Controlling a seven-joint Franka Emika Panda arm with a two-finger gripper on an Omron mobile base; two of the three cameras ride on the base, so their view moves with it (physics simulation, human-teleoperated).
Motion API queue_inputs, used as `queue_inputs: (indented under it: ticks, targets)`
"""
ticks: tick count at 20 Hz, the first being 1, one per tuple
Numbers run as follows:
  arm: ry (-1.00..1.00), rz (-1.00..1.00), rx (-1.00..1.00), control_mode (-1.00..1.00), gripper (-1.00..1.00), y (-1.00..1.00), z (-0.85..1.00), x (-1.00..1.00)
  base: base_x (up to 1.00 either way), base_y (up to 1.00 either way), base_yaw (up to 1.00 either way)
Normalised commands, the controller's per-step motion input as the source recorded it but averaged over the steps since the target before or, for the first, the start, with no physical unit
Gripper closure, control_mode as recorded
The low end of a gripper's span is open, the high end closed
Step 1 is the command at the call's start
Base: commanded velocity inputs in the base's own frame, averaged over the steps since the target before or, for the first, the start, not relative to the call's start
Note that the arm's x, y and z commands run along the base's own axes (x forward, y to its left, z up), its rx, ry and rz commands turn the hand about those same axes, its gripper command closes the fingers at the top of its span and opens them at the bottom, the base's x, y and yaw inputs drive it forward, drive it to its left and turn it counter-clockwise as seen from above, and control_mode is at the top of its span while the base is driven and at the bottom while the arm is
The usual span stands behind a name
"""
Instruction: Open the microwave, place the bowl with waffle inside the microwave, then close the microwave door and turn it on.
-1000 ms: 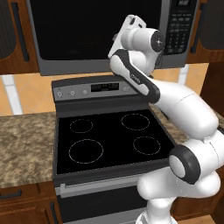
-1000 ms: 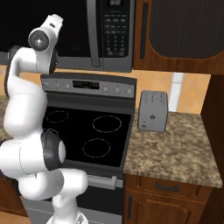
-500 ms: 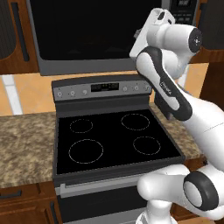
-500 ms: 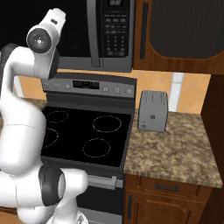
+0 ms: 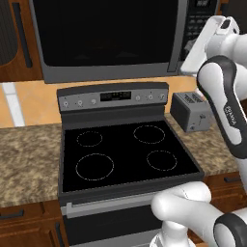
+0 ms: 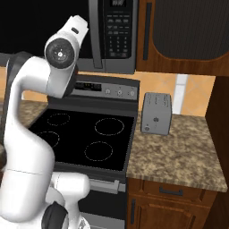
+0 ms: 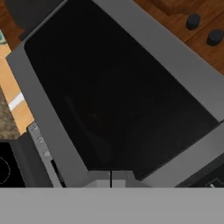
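- The microwave (image 5: 116, 38) is hanging above the stove (image 5: 123, 149), set between brown wooden cupboards (image 6: 188, 31).
- The microwave door (image 7: 113, 87) is sitting flush in its grey steel frame, its dark glass showing nothing behind it.
- The keypad strip (image 6: 117, 31) is running down the microwave's right side, with rows of small pale buttons.
- The white arm (image 5: 226, 96) is rising at the right of the left base view, its wrist lifted up in front of the keypad strip.
- In the right base view the arm (image 6: 31, 134) is standing at the left, its round dark joint (image 6: 59, 53) facing the camera in front of the microwave's lower edge.
- The gripper (image 7: 110, 177) is looking at the door glass from close by and at a tilt; its two tips are pressed together with nothing between them, though they are barely peeking above the grey band, so whether they are touching the door is hard to tell.
- The stove is showing four ring outlines on its black top, and a control panel (image 5: 113, 97) with knobs and a small display is standing along its back.
- A small grey toaster (image 6: 156, 113) is sitting on the speckled stone counter (image 6: 179, 156) just to the right of the stove, against the wall.
- More counter (image 5: 26, 159) is lying to the left of the stove.
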Motion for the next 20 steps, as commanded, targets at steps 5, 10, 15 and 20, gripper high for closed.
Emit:
queue_inputs:
  ticks: [5, 10, 15, 20]
  targets:
    - [0.0, 0.0, 0.0, -1.0, 1.0, -0.68, -0.25, 0.0, 0.0, 0.0, 0.0]
    - [-0.11, 0.03, 0.0, -1.0, 1.0, -0.58, -0.36, 0.0, 0.0, 0.0, 0.0]
    - [-0.16, 0.09, -0.04, -1.0, 1.0, -0.41, -0.22, 0.01, 0.0, 0.0, 0.0]
    - [0.0, 0.05, -0.02, -1.0, 1.0, -0.1, -0.12, 0.01, 0.0, 0.0, 0.0]
